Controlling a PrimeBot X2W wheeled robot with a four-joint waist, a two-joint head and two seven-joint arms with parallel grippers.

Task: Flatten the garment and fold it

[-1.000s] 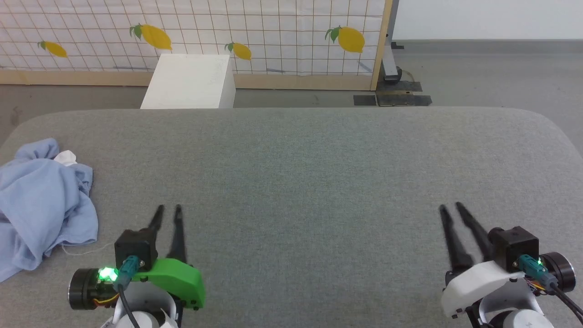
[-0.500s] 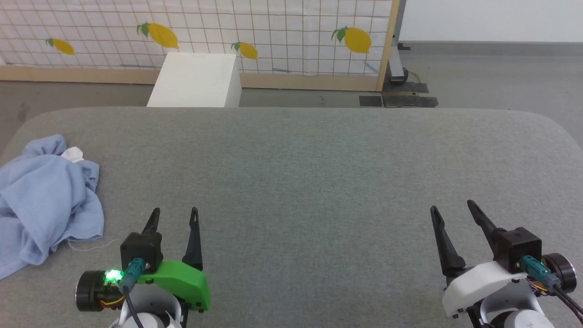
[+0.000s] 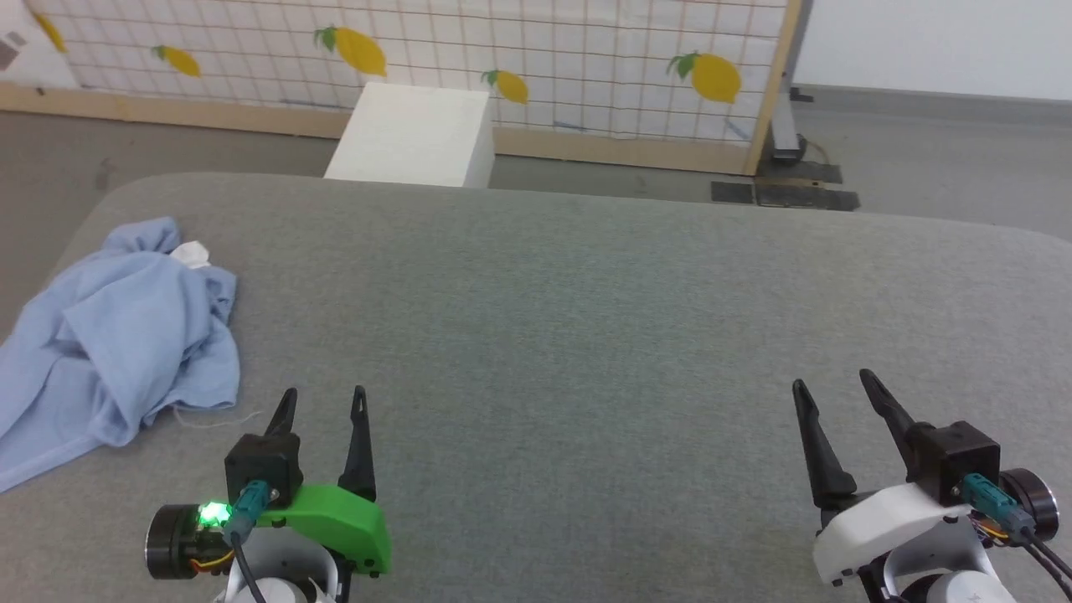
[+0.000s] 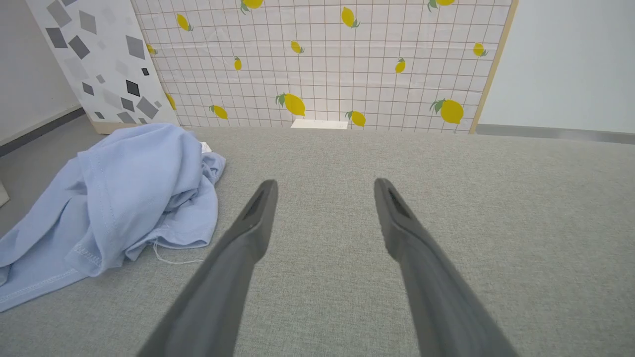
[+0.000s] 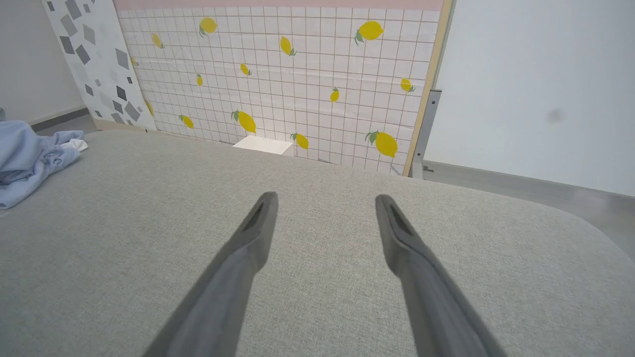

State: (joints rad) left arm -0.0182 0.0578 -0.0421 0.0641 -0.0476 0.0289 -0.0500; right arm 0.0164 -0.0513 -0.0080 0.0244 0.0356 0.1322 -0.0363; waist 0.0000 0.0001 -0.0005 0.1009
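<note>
Left hand [image 3: 325, 390] near crumpled soft-knit blue garment [image 3: 126, 335]

Bright, even light; wrist views perhaps slightly bowed at edges.

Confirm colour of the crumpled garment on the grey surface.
Plain light blue garment, a small white patch at its far edge; clearest in the left wrist view.
</note>
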